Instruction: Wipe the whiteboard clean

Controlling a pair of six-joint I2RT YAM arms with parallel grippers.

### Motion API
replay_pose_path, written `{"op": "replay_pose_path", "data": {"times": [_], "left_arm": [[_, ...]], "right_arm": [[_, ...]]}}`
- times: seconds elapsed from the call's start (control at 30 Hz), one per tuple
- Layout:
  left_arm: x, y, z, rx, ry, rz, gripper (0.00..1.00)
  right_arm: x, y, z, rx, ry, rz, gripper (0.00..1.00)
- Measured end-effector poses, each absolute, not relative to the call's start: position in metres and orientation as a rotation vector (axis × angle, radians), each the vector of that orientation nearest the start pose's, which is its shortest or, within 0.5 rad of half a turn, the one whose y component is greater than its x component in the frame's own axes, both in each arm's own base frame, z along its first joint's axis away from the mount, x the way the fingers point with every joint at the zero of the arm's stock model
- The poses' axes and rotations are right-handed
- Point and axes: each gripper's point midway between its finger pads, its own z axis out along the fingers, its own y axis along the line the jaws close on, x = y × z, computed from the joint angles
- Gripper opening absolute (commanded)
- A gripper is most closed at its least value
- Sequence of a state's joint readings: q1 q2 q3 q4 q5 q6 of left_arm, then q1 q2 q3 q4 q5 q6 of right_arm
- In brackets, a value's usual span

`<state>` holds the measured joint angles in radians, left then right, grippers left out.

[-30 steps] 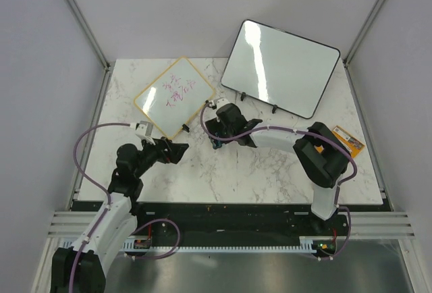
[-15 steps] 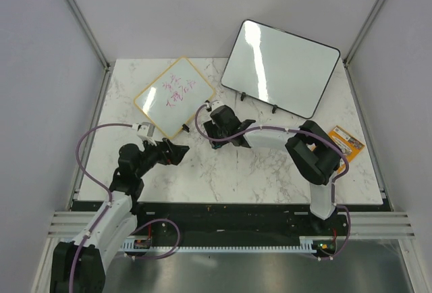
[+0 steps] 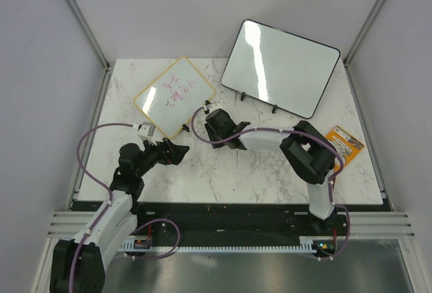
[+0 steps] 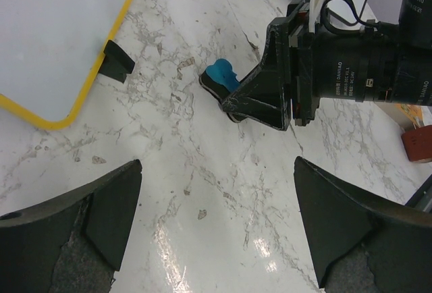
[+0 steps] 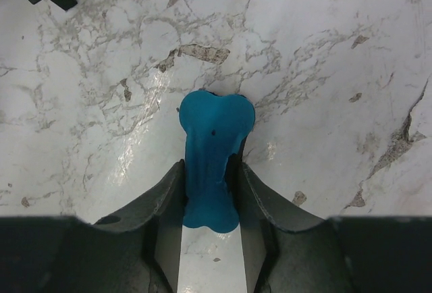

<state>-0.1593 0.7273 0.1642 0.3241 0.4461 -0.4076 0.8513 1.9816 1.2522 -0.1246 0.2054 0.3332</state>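
My left gripper (image 3: 177,152) hangs nearest me, just off the whiteboard's (image 3: 174,97) near corner, its fingers (image 4: 88,212) spread as wide as they go with nothing but bare marble table (image 3: 270,171) between them.

A little beyond, to the right of that same corner, a blue eraser (image 5: 214,121) lies flat on the marble. My right gripper (image 5: 208,169) is down over it, one finger pressed against each side of its narrow waist, so the fingers are clamped on the eraser; its wider rounded end sticks out past the fingertips.

The whiteboard lies flat and turned like a diamond, yellow frame, pink writing across its face. A black clip (image 4: 118,61) sits on its near-right edge, close to the eraser but not touching it.

Farther back and to the whiteboard's right, a larger black-framed board (image 3: 280,67) stands tilted, blank and glossy. Well off to the whiteboard's right lies an orange packet (image 3: 346,140).
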Motion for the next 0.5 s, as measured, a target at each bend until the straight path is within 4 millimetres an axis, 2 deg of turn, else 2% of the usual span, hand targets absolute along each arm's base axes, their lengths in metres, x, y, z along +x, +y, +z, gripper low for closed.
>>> {"op": "replay_pose_path", "data": {"times": [0.1, 0.2, 0.3, 0.37, 0.4, 0.43, 0.5], "left_arm": [[0.2541, -0.1327, 0.1161, 0.095, 1.866, -0.802, 1.00], [0.2542, -0.1326, 0.1132, 0.091, 1.878, -0.802, 1.00], [0.2542, -0.1326, 0.1130, 0.091, 1.878, -0.801, 0.99], [0.2546, -0.1322, 0.1130, 0.089, 1.878, -0.799, 1.00], [0.2548, -0.1320, 0.1132, 0.088, 1.877, -0.798, 1.00], [0.2551, -0.1316, 0.1133, 0.086, 1.876, -0.795, 1.00], [0.2554, -0.1312, 0.1134, 0.084, 1.876, -0.792, 1.00]], "right_arm": [[0.3365, 0.3457, 0.0239, -0.522, 2.362, 0.281, 0.38], [0.3391, 0.3451, 0.0234, -0.515, 2.360, 0.266, 0.31], [0.3407, 0.3455, 0.0243, -0.513, 2.357, 0.260, 0.32], [0.3417, 0.3460, 0.0242, -0.511, 2.356, 0.258, 0.36], [0.3418, 0.3462, 0.0241, -0.511, 2.356, 0.258, 0.40], [0.3420, 0.3463, 0.0241, -0.513, 2.356, 0.258, 0.48], [0.3425, 0.3467, 0.0231, -0.517, 2.355, 0.256, 0.53]]}}
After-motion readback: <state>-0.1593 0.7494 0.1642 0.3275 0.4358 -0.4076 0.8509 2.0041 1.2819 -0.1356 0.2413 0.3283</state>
